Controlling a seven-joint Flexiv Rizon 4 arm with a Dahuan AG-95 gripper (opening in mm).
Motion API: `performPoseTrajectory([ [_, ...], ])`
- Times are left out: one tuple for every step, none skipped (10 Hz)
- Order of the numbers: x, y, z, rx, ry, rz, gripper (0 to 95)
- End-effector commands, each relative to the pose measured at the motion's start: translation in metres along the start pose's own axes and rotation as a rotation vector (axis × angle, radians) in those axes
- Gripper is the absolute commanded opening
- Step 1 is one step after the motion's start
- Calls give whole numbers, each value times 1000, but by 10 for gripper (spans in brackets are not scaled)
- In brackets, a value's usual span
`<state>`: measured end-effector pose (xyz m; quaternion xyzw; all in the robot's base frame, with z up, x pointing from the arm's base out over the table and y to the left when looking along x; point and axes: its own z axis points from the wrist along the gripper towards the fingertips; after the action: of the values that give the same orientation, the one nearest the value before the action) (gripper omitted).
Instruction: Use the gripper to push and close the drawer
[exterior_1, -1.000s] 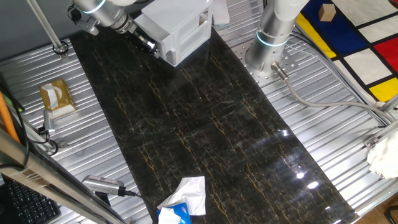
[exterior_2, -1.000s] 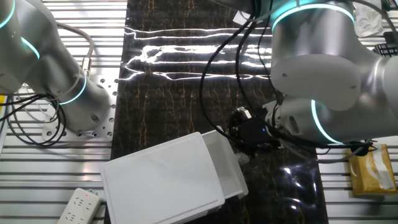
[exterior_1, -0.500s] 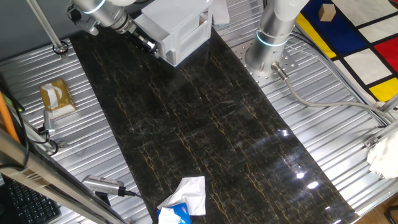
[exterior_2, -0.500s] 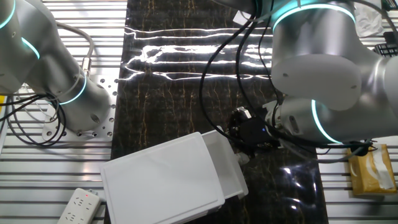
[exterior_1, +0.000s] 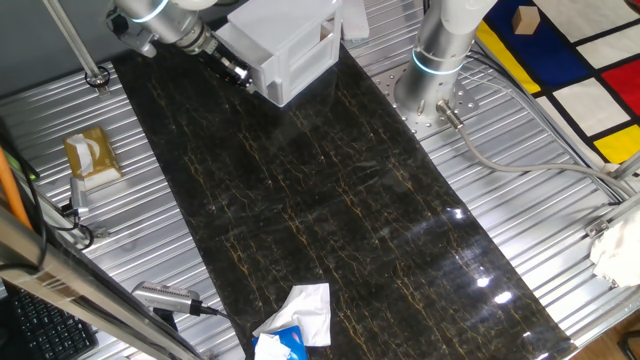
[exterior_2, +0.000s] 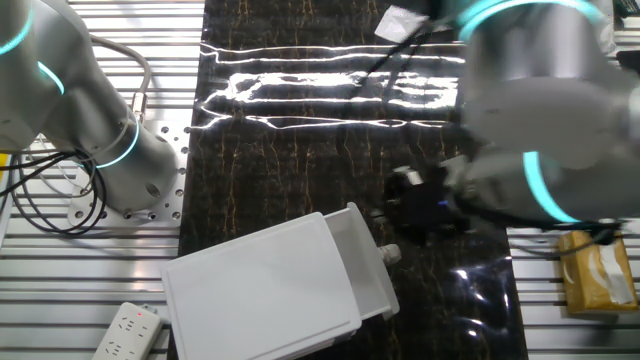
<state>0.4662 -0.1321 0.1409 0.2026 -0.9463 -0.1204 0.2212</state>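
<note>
One dark marbled mat (exterior_1: 330, 200) covers the ribbed metal table (exterior_1: 520, 200); jaws' state seemingly unreadable.

**Gripper moving at the cabinet's left face, far end of the mat**

Up at the far edge, the gripper (exterior_1: 236, 72) is right beside the white cabinet (exterior_1: 285, 45), on its left; whether it touches can't be told, nor how the jaws stand. The cabinet rests at the far end of the dark marbled mat (exterior_1: 340, 210). Right of it stands the upright silver arm base (exterior_1: 440, 50). Near edge: a crumpled white-and-blue wrapper (exterior_1: 295, 322). Far left on the ribbed table (exterior_1: 530, 180), a small tan box (exterior_1: 90, 157).
</note>
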Motion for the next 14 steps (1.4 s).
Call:
performPoseTrajectory([
  [-12,0,-10,-6,14,4,0],
  [-16,-1,-13,-8,18,5,0],
  [-16,-1,-13,-9,22,1,0],
  [-14,-1,-11,-9,22,-4,0],
  [-9,-1,-6,-11,23,-13,0],
  [-3,-1,-1,-11,26,-21,0],
  [2,-1,4,-14,31,-24,0],
  [6,0,6,-14,33,-26,0],
  [9,1,8,-14,34,-28,0],
  [15,2,11,-15,35,-31,0],
  [19,3,15,-15,35,-33,0],
  [25,5,20,-16,36,-35,0],
  [29,6,23,-16,35,-37,0],
  [34,8,25,-17,37,-37,0],
])
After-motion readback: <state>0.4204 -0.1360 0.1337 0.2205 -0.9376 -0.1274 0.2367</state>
